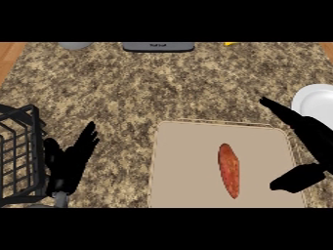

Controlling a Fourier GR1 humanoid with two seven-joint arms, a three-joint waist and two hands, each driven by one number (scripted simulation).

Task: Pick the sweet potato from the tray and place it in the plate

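Observation:
An orange sweet potato [229,170] lies lengthwise near the middle of the beige tray [183,161]. The white plate [327,105] sits at the right edge of the counter, beyond the tray's far right corner. My right hand [319,141] is open over the tray's right rim, fingers stretched toward the far side and thumb pointing left toward the sweet potato, a short gap away from it. The hand partly covers the plate's near edge. My left hand [69,161] rests open left of the tray, fingers up, holding nothing.
A black wire basket [7,156] stands at the left edge beside my left hand. At the counter's far edge are a grey round object [73,45], a dark flat device [158,46] and a small yellow thing [230,43]. Wooden floor shows on both sides.

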